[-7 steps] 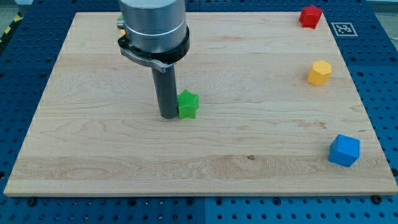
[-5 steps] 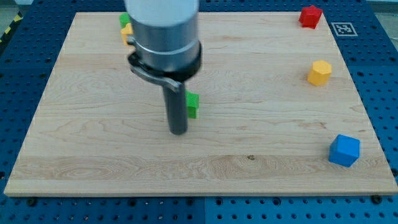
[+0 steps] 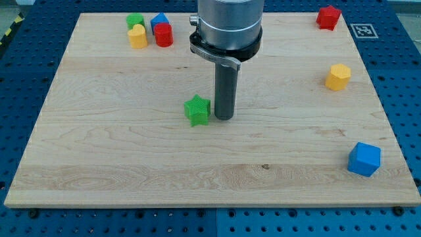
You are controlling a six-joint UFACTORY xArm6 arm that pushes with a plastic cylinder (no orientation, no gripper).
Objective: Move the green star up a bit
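Note:
The green star (image 3: pixel 197 110) lies on the wooden board (image 3: pixel 99 145), a little left of the board's middle. My tip (image 3: pixel 223 118) rests on the board just right of the star, close beside it; I cannot tell whether they touch. The dark rod rises from the tip to the grey arm body at the view's top.
A cluster sits at the top left: a green block (image 3: pixel 135 20), a yellow block (image 3: pixel 137 37), a blue block (image 3: pixel 158 22) and a red block (image 3: pixel 164 35). A red block (image 3: pixel 327 17) sits at the top right, a yellow hexagonal block (image 3: pixel 337 77) at the right, a blue cube (image 3: pixel 364 159) at the lower right.
My tip has moved from the star's left side, round below it, to its right side. The star has not moved.

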